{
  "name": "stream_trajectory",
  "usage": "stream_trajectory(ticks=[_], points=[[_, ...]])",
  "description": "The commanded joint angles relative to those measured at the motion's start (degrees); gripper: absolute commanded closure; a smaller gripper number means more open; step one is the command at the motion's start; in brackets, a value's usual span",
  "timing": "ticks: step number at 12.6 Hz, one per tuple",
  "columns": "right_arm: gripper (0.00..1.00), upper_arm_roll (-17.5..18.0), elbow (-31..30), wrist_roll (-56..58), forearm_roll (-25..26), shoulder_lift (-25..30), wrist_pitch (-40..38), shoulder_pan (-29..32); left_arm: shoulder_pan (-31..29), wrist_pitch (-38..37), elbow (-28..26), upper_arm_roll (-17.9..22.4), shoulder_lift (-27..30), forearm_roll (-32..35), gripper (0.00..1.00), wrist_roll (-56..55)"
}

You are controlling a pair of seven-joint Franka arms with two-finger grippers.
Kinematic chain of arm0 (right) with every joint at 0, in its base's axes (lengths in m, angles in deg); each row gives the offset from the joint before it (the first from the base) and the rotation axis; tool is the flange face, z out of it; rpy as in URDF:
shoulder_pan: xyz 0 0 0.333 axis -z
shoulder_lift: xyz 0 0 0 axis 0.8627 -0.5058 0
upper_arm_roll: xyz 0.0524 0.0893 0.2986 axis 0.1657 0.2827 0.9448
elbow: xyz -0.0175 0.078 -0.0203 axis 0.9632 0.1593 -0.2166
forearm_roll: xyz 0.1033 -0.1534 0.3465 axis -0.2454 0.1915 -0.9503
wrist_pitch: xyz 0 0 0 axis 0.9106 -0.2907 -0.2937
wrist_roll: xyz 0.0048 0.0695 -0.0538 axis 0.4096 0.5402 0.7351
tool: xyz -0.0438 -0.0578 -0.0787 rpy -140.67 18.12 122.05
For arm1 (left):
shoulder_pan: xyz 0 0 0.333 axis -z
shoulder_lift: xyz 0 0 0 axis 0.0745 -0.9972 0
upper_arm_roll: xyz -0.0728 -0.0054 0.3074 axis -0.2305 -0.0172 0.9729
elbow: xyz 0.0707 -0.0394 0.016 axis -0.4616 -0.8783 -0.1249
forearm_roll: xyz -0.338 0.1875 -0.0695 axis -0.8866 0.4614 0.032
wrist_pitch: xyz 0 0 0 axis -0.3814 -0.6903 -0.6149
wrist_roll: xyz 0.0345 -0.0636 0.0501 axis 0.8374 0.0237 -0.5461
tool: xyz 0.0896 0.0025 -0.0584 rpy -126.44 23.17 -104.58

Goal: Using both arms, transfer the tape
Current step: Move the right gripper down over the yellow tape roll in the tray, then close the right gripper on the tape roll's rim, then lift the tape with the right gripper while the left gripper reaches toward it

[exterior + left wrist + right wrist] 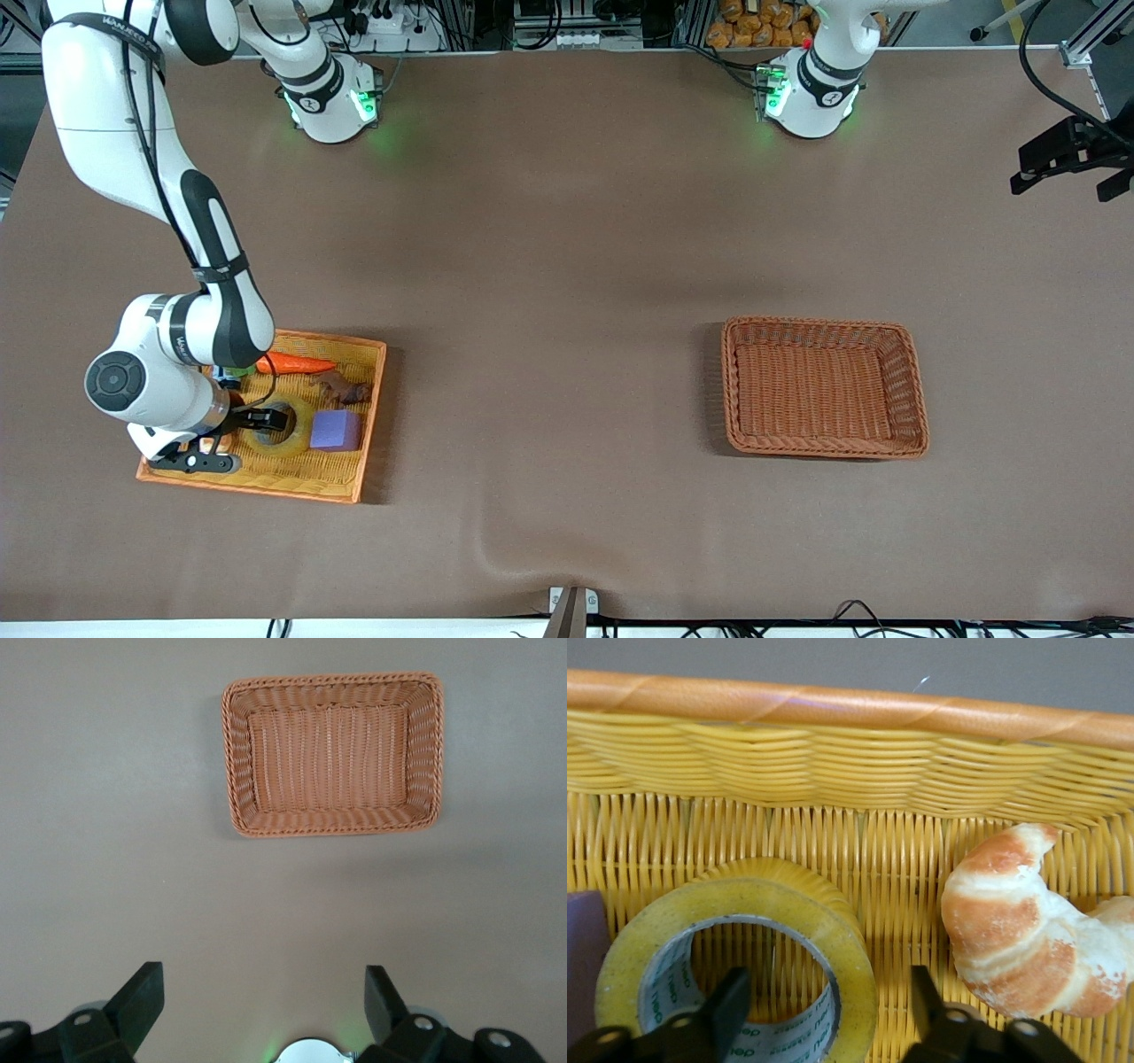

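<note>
Tape point(735, 966): lies flat in the yellow tray point(833, 771), beside the croissant point(1028, 921) | Right gripper point(824, 1019): you see its fingers point(726, 1010) spread, straddling the ring's rim, one inside the core, one outside | Left gripper point(264, 1005): waits, fingers wide, high over the counter point(115, 859).

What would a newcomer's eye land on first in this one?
The right gripper, low in the yellow tray at the right arm's end of the table, open astride the tape's wall beside a croissant. Then the brown wicker basket toward the left arm's end.
</note>
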Motion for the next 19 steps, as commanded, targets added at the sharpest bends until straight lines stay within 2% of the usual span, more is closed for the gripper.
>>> stream_trajectory(ticks=[1, 2, 11, 13, 15, 19], points=[[0.92, 0.22, 0.89, 2.4, 1.26, -0.75, 0.24, 0.49, -0.35, -1.87, 0.59, 0.53, 0.99, -1.13, 0.0, 1.29], [1.0, 0.22, 0.89, 2.49, 1.26, -0.75, 0.16, 0.49, -0.43, -1.87, 0.5, 0.62, 0.9, -1.13, 0.0, 1.29], [1.0, 0.22, 1.5, 4.77, 1.09, 1.79, -2.82, 0.58, -0.79, -1.87, 0.85, 1.06, 1.51, -1.13, 0.0, 0.85], [1.0, 0.22, 1.5, 5.48, 0.56, 4.94, -5.71, 0.67, -0.79, -1.87, 0.85, 1.33, 1.52, -1.3, 0.0, 0.68], [1.0, 0.31, 1.68, 5.39, 0.38, 9.42, -12.03, 0.49, -0.79, -1.78, 0.85, 1.33, 0.9, -1.04, 0.0, 0.59], [1.0, 1.45, 1.77, 3.04, -0.4, 15.06, -16.44, -2.84, -0.79, -1.17, 0.85, 1.33, 0.73, -0.69, 0.0, 0.5]])
